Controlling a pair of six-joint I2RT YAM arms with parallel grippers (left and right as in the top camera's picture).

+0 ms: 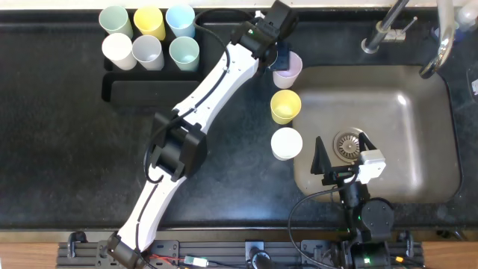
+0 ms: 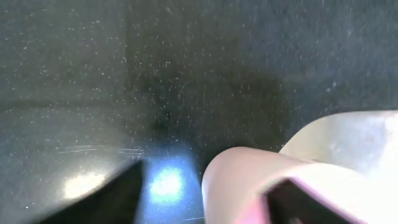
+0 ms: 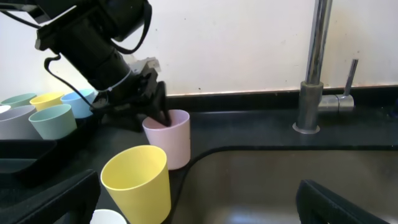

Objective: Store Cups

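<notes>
A pink cup (image 1: 289,69) stands on the dark counter at the sink's back left corner. My left gripper (image 1: 278,58) is down at its rim. In the left wrist view the gripper (image 2: 205,186) is open and straddles the pink cup's (image 2: 242,177) wall, one finger inside and the other outside with a gap. The right wrist view shows that gripper (image 3: 155,109) at the pink cup (image 3: 171,140). A yellow cup (image 1: 285,106) and a white cup (image 1: 286,143) stand in line along the sink's left edge. My right gripper (image 1: 342,153) is open over the sink, holding nothing.
A black tray (image 1: 142,91) at the back left holds several pastel cups (image 1: 147,52) in two rows, its front part bare. The steel sink (image 1: 403,119) fills the right side, with the faucet (image 1: 388,30) behind it. The left arm (image 1: 209,90) runs diagonally across the counter.
</notes>
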